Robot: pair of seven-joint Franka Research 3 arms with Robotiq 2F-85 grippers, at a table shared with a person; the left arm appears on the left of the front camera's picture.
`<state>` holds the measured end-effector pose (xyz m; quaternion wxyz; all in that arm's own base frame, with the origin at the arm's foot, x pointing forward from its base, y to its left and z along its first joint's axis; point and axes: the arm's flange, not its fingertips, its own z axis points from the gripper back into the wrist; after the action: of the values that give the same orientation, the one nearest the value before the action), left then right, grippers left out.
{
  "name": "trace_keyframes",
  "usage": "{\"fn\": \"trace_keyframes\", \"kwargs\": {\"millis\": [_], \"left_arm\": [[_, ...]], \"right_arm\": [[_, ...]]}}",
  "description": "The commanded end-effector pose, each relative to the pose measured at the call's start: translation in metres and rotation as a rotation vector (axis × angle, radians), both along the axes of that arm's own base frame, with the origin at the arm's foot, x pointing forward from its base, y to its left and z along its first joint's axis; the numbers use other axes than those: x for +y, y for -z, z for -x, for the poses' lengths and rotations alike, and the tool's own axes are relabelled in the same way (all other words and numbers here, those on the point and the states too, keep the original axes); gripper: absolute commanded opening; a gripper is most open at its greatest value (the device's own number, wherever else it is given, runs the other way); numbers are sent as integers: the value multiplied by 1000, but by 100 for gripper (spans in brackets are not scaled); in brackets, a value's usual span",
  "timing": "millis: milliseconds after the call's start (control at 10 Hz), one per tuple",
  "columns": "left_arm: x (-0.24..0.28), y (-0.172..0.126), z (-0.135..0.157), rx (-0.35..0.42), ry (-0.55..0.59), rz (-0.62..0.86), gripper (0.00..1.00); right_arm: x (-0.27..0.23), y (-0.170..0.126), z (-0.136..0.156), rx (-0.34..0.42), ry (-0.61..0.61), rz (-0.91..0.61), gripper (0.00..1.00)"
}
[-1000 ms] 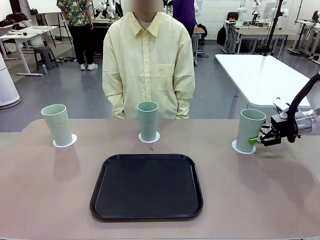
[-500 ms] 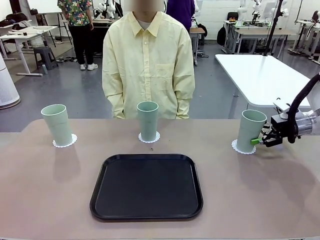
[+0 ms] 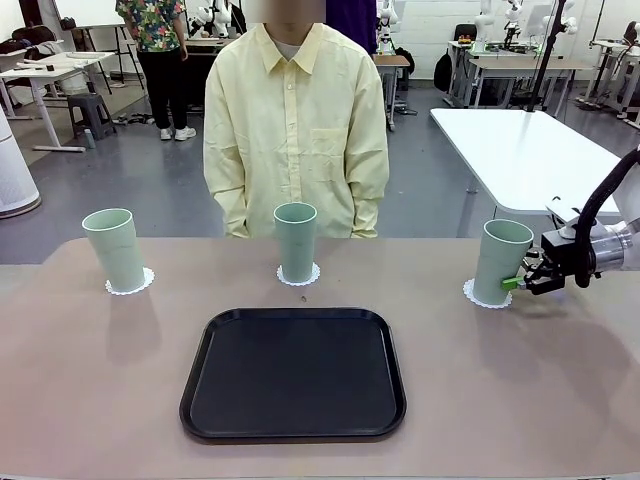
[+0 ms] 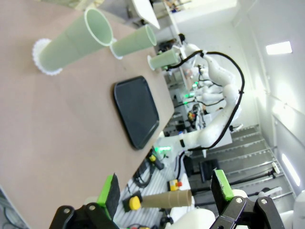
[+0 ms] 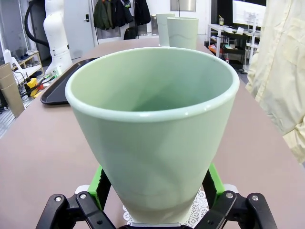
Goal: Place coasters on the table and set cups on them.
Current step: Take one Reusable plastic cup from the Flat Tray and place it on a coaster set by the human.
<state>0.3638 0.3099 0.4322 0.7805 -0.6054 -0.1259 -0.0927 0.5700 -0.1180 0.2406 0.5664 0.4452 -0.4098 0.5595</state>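
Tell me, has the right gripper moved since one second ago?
Only its jaws. The right gripper opened slightly wider around the right cup, which stands unmoved on its coaster.

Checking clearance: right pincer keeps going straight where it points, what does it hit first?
The right cup: it already stands between the open right pincer's pads on its coaster; contact can't be told.

Grey floor (image 3: 150, 190), white worktables (image 3: 520, 150) behind

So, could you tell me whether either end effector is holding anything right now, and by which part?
Nothing is held. The right end effector stands open around the base of the right cup; the left end effector is open in the air.
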Motion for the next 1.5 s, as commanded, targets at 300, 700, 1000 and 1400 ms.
{"fn": "trace_keyframes", "kwargs": {"millis": [300, 700, 1000, 1400], "left_arm": [[1, -2, 1, 0, -2, -3, 100], [1, -2, 1, 0, -2, -3, 100], [1, -2, 1, 0, -2, -3, 100], [1, -2, 1, 0, -2, -3, 100]], "right_arm": [[-11, -3, -10, 13, -2, -2, 100], [-17, -3, -14, 23, 17, -4, 100], [-22, -7, -14, 20, 31, 2, 100], [-36, -14, -10, 8, 57, 5, 100]]}}
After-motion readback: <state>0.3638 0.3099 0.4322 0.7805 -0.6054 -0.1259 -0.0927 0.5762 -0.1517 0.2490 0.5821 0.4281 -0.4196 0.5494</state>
